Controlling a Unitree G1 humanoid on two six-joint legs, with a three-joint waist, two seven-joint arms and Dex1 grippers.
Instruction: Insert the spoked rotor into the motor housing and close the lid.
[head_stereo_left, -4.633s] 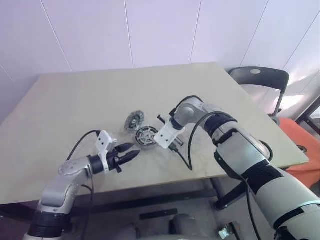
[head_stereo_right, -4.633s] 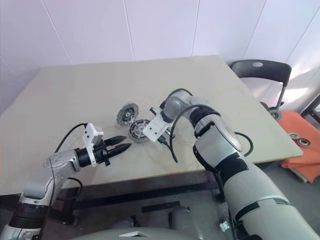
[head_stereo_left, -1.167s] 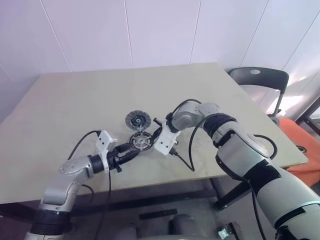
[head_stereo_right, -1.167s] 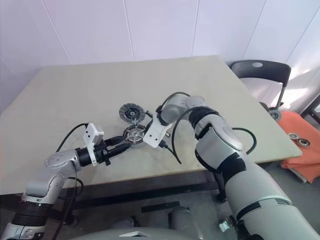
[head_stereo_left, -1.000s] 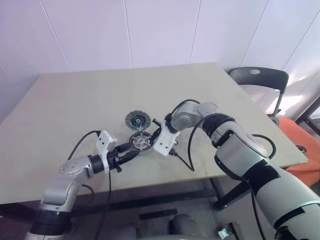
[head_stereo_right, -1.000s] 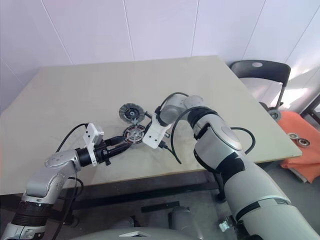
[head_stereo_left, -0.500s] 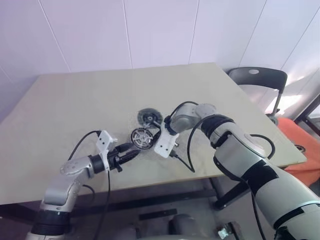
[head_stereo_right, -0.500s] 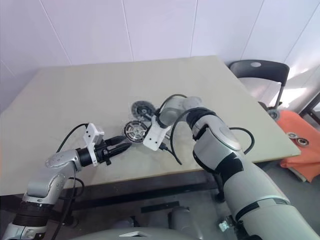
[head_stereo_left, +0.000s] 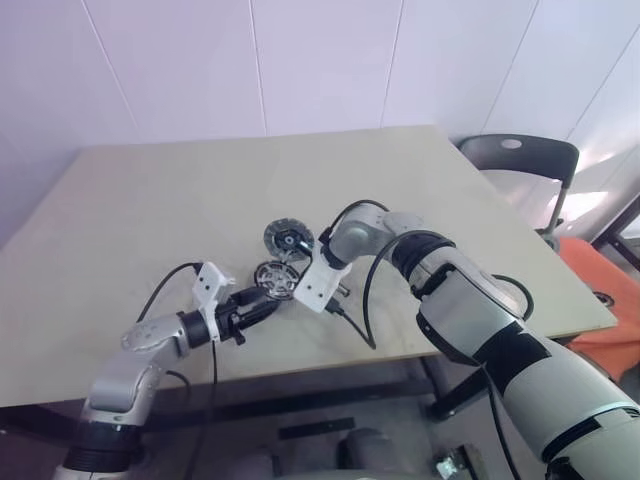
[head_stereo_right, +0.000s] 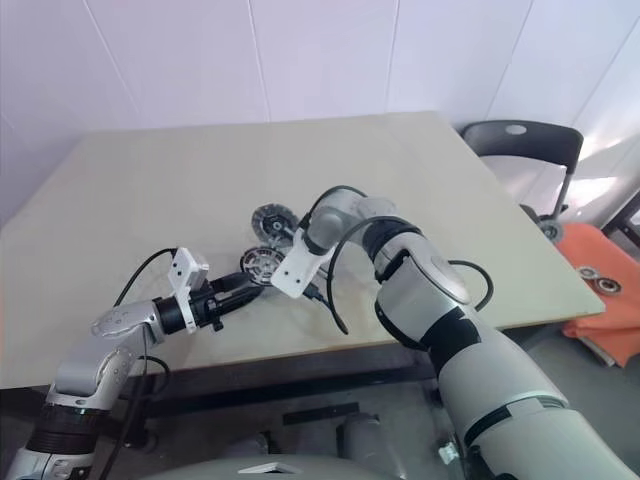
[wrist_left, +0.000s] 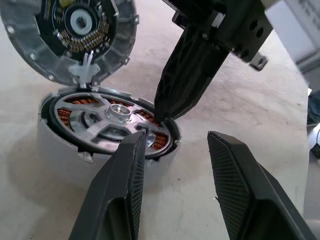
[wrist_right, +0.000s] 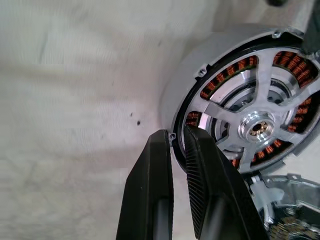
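We see the silvery spoked rotor (wrist_left: 107, 117) seated in the round copper-wound motor housing (wrist_right: 200, 85) on the beige table (head_stereo_left: 150, 200), the dark ribbed lid (head_stereo_left: 288, 239) touching behind. Right gripper (wrist_right: 172, 142) fingers pinch the housing rim; left gripper (wrist_left: 175, 145) fingers spread, one touching the rim.

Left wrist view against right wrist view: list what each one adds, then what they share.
Left wrist view: the left gripper with open jaws, one finger at the housing rim; the lid with most of its face, beyond the housing; the right gripper pointing down as one dark wedge.
Right wrist view: the rotor from straight above, copper windings in its gaps; the right jaws nearly together.
Shared: the rotor seated in the housing, the table, the right gripper's tip at the housing's rim.
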